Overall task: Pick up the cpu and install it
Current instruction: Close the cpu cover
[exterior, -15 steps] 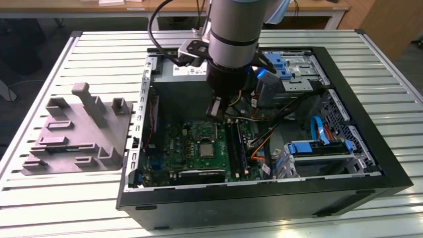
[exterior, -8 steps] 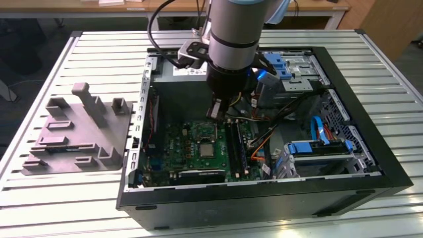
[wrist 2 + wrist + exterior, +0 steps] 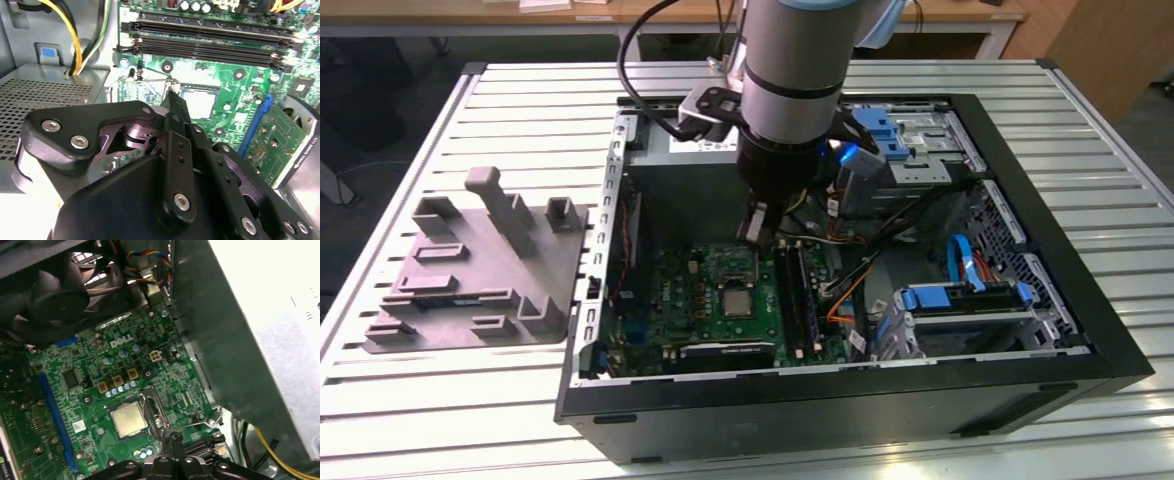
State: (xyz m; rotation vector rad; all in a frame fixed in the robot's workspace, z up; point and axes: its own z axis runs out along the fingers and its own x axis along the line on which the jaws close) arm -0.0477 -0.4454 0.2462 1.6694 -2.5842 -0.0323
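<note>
The cpu [image 3: 129, 420] is a small silver square lying flat in its socket on the green motherboard [image 3: 165, 375], also seen as the cpu [image 3: 198, 102] and the cpu [image 3: 736, 298]. My gripper [image 3: 172, 440] is shut, its black fingers [image 3: 172, 125] tapering to one point, with nothing seen between them. That point hovers just beside the socket's edge, at the thin wire lever [image 3: 200, 425], a short way off the chip. In the exterior view the gripper [image 3: 761, 235] reaches down into the open computer case over the motherboard [image 3: 674, 290].
Black memory slots [image 3: 210, 37] run along one side of the socket. An upright expansion card [image 3: 280, 140], a case fan [image 3: 55, 300], a perforated metal box [image 3: 40, 105] and yellow wires [image 3: 75, 35] crowd in. Blue drive cages [image 3: 961, 295] fill the case's right. A grey fixture [image 3: 480, 270] stands outside.
</note>
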